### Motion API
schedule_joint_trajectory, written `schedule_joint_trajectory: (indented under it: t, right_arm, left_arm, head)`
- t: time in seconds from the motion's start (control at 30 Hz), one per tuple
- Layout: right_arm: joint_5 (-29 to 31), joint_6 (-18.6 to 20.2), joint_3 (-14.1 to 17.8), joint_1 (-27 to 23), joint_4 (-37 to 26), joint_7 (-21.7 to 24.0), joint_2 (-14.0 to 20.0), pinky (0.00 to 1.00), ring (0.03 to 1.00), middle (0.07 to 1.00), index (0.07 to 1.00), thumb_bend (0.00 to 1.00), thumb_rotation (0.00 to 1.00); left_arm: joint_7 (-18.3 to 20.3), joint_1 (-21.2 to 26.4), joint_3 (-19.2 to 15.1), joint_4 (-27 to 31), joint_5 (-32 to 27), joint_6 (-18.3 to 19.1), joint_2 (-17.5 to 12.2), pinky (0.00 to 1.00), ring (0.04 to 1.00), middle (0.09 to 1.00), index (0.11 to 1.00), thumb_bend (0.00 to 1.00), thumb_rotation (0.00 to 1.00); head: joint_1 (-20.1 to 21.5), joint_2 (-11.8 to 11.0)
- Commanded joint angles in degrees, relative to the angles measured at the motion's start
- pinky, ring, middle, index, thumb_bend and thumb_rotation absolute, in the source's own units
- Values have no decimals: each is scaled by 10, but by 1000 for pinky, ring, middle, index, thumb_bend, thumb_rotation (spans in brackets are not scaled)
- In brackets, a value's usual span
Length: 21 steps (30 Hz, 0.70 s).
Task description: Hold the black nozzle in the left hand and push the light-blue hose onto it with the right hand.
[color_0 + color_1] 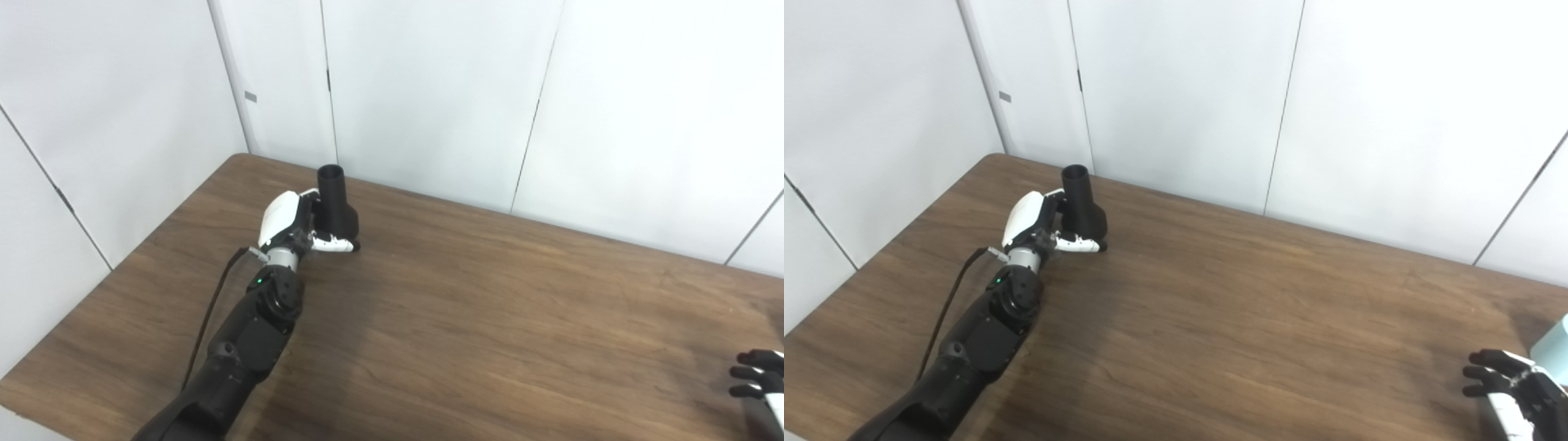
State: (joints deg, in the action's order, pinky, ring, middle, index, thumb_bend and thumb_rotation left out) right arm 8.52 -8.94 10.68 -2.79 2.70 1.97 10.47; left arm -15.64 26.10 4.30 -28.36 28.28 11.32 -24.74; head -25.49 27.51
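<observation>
Left eye view, nozzle: black plastic tubular nozzle (335, 205) at far left of the brown wood-grain table (490, 318), upright, mouth up, base at the table or just above it; cannot tell which.
Left eye view, left hand (294, 223): clenched round the nozzle's lower body.
Right eye view, right hand (1510, 380): near right edge, fingers spread, grasping nothing.
Right eye view, hose: light-blue piece (1554, 343), probably the hose, just beyond the right hand, mostly cropped.
Step advice: seize hose close to its end; line it up with the nozzle mouth; brace the left.
Writing: none legible.
</observation>
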Motion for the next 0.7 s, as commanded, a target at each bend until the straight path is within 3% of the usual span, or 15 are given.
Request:
schedule_joint_trajectory:
  t: [0.0,0.27,0.3,0.37,0.5,0.67]
  right_arm:
    - [4,-4,3,6,-12,-1,-1,453,582,611,570,720,527]
    - [8,4,4,8,-20,-1,-5,458,585,616,576,695,518]
    - [7,5,4,8,-21,-1,-5,459,587,617,576,695,518]
    - [9,6,5,8,-20,-2,-6,460,588,618,576,695,513]
    - [8,1,5,8,-18,0,-6,457,585,616,576,703,516]
    - [6,3,4,9,-21,-1,-7,456,583,613,573,706,524]
  left_arm:
    - [-4,2,13,-20,24,4,-17,878,691,655,684,915,0]
    - [-27,4,48,-58,64,-12,-30,801,628,566,594,895,0]
    - [-30,4,51,-61,67,-14,-31,790,626,520,573,692,0]
    - [-41,7,65,-79,80,-26,-36,774,607,498,525,575,0]
    - [-51,9,85,-98,99,-39,-45,731,585,518,456,524,0]
    - [-69,9,110,-110,127,-49,-54,697,527,509,459,523,0]
  head:
    - [0,1]
    - [2,3]
    - [2,4]
    - [3,4]
    - [5,4]
    - [9,3]
